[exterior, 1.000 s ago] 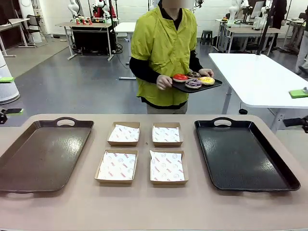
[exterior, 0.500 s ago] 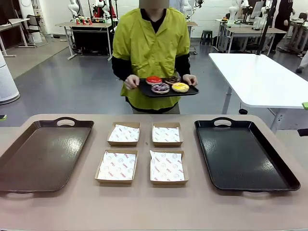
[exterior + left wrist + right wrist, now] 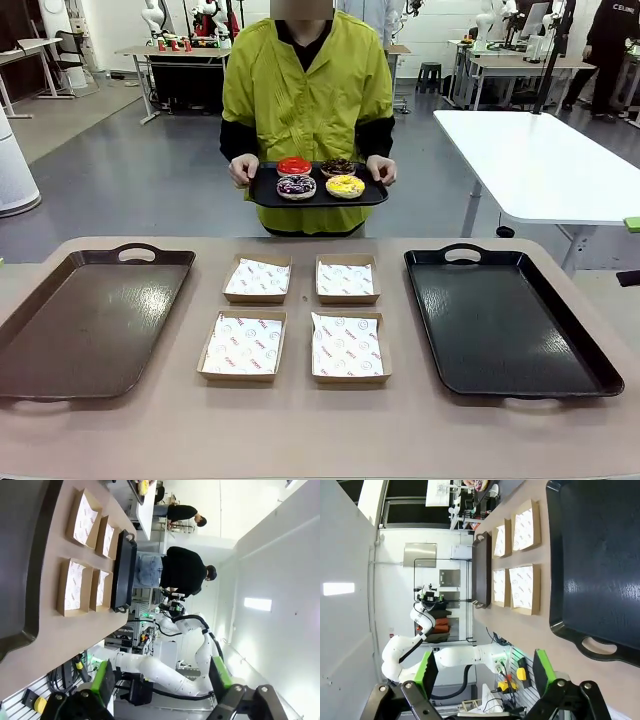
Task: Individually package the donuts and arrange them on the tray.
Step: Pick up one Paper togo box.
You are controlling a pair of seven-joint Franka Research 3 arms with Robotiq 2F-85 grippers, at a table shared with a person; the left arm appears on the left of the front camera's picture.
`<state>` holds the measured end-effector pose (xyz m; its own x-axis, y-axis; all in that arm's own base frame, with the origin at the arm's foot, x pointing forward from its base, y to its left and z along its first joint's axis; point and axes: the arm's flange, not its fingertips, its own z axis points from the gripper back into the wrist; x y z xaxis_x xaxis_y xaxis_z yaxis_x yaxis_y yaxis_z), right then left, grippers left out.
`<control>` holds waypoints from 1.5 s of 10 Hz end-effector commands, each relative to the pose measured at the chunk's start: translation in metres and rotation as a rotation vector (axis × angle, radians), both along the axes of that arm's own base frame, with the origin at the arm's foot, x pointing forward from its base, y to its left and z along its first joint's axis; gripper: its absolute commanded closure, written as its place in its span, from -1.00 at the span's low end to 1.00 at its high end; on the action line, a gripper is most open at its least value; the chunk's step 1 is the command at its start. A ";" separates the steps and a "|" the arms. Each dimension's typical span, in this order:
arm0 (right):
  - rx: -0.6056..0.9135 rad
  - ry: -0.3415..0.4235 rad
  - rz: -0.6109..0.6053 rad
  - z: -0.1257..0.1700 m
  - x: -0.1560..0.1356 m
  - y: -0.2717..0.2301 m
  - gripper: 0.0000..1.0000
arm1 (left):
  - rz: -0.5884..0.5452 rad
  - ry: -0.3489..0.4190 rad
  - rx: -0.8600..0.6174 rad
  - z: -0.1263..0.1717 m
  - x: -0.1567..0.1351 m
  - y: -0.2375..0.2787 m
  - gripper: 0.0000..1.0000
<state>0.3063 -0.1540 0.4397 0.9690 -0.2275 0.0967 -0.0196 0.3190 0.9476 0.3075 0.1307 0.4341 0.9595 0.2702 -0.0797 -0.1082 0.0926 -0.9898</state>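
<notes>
A person across the table holds a small black serving tray point(image 3: 262, 194) carrying several donuts: a red-glazed one point(image 3: 293, 165), a dark chocolate one point(image 3: 338, 166), a sprinkled chocolate one point(image 3: 296, 187) and a yellow-iced one point(image 3: 345, 186). On the table lie a brown tray point(image 3: 90, 320) at the left and a black tray point(image 3: 505, 320) at the right. My left gripper point(image 3: 161, 677) hangs open off the table's side with nothing between its green pads. My right gripper point(image 3: 485, 672) is open and empty too, beside the black tray point(image 3: 600, 565).
Several open cardboard boxes lined with printed paper point(image 3: 244, 345) point(image 3: 346, 346) point(image 3: 258, 278) point(image 3: 346, 279) sit in a square between the two trays. Bare tabletop runs along the near edge. A white table point(image 3: 540, 160) stands behind at the right.
The person has carried the donut tray leftward and closer, now centred behind the boxes. Nothing on the table has moved.
</notes>
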 end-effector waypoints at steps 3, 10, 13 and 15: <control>0.010 -0.002 -0.003 -0.001 -0.001 -0.001 -1.00 | 0.027 -0.009 -0.004 0.000 0.003 0.000 -1.00; 0.010 -0.002 -0.003 -0.001 -0.001 -0.001 -1.00 | 0.027 -0.009 -0.004 0.000 0.003 0.000 -1.00; 0.010 -0.002 -0.003 -0.001 -0.001 -0.001 -1.00 | 0.027 -0.009 -0.004 0.000 0.003 0.000 -1.00; 0.010 -0.002 -0.003 -0.001 -0.001 -0.001 -1.00 | 0.027 -0.009 -0.004 0.000 0.003 0.000 -1.00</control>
<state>0.3059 -0.1546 0.4398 0.9683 -0.2303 0.0963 -0.0175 0.3219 0.9466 0.3093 0.1301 0.4339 0.9578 0.2759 -0.0806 -0.1083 0.0865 -0.9904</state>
